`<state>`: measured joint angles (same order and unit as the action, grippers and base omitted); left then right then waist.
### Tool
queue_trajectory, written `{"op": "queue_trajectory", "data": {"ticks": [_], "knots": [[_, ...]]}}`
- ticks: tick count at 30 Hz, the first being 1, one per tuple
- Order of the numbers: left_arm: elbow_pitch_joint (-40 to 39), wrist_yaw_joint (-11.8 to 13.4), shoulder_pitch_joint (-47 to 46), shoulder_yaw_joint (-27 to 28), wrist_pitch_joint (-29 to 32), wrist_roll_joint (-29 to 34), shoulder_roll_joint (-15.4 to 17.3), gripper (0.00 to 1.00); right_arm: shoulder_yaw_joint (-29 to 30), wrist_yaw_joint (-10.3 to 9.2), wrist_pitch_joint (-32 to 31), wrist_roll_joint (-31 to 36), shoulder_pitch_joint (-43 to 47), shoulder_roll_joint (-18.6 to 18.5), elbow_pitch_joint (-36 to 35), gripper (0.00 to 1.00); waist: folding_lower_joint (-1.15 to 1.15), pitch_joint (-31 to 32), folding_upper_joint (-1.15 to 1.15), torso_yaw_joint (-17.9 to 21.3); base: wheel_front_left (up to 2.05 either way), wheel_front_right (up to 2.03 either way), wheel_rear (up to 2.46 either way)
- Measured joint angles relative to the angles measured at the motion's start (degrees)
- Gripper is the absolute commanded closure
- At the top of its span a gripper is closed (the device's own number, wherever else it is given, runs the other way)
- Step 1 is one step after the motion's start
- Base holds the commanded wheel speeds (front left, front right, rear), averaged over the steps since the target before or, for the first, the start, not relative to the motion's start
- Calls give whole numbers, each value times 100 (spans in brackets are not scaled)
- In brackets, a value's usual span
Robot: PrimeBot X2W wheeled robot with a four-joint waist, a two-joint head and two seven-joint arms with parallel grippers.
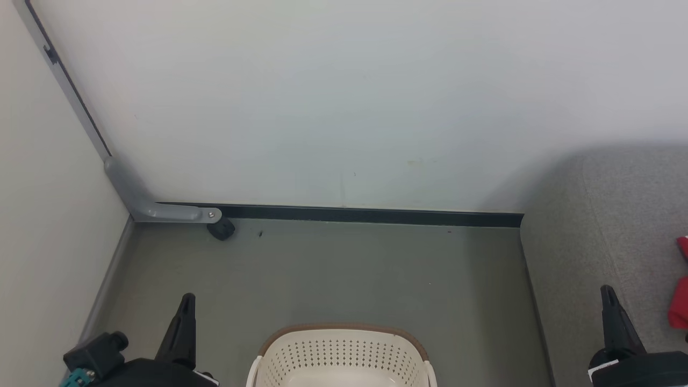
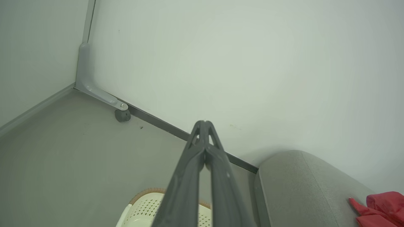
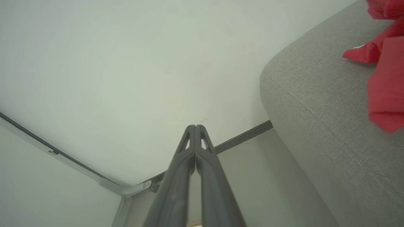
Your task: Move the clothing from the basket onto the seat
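Fingers [image 2: 186,183] of the left gripper [image 2: 204,123] lie pressed together at their tips, holding nothing, and the right gripper [image 3: 195,126] is closed the same way, its two dark fingers meeting in empty air. In the head view both grippers point up from the lower corners, the left gripper [image 1: 186,303] over the grey floor [image 1: 349,269] and the right gripper [image 1: 609,294] in front of the seat [image 1: 591,242]. The clothing [image 1: 680,309] lies crumpled on the grey seat at the far right, apart from both grippers; it shows as red folds at the edge of each wrist view. The basket [image 1: 344,327] stands on the floor between the grippers, just left of the seat, its brown rim and perforated cream wall in sight. A pale wall [image 1: 349,107] rises behind, with a dark baseboard [image 1: 376,216] and a grey corner bracket [image 1: 161,212].
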<state>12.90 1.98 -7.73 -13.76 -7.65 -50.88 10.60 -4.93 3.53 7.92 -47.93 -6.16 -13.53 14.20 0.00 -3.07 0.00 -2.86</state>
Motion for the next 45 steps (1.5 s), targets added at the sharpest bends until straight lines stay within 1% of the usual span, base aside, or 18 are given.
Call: {"op": "queue_trajectory", "data": {"ticks": [2, 3, 13, 15, 18, 22, 23, 25, 28, 45], "knots": [[11, -45, 1, 53, 29, -80, -11, 100, 35, 1, -36, -107, 0, 29, 14, 100, 0, 9, 0, 8, 0, 0, 0], [21, -55, 2, 99, 69, -265, -35, 100, 74, 2, -88, -255, 0, 58, 22, 100, 0, 17, 0, 16, 0, 0, 0], [97, -162, 7, 375, 287, -772, -166, 100, 255, 53, -290, -853, 0, 221, 81, 100, 1, 60, 0, 58, 0, 0, 0], [103, -201, 8, 426, 328, -955, -180, 100, 294, 55, -337, -1000, 0, 250, 87, 100, 1, 69, 0, 66, 0, 0, 0], [122, -253, 10, 503, 389, -1069, -212, 100, 346, 69, -390, -1166, 0, 299, 100, 100, 1, 82, 0, 79, 0, 0, 0], [145, -261, 15, 609, 463, -1347, -263, 100, 422, 103, -491, -1434, 0, 357, 109, 100, 1, 99, 0, 95, 0, 0, 0], [153, -309, 20, 636, 490, -1397, -272, 100, 442, 104, -498, -1488, 0, 376, 112, 100, 1, 103, 0, 99, 0, 0, 0], [162, -309, 31, 688, 535, -1427, -300, 100, 478, 109, -542, -1601, 0, 409, 121, 100, 0, 111, 0, 107, 0, 0, 0], [175, -359, 60, 775, 575, -1695, -343, 100, 531, 111, -609, -1804, 1, 449, 134, 100, 1, 124, 0, 120, 0, 0, 0], [286, -582, 120, 1216, 927, -2631, -542, 100, 837, 203, -958, -2865, 1, 722, 208, 100, 0, 197, 0, 190, 0, 0, 0]]}}
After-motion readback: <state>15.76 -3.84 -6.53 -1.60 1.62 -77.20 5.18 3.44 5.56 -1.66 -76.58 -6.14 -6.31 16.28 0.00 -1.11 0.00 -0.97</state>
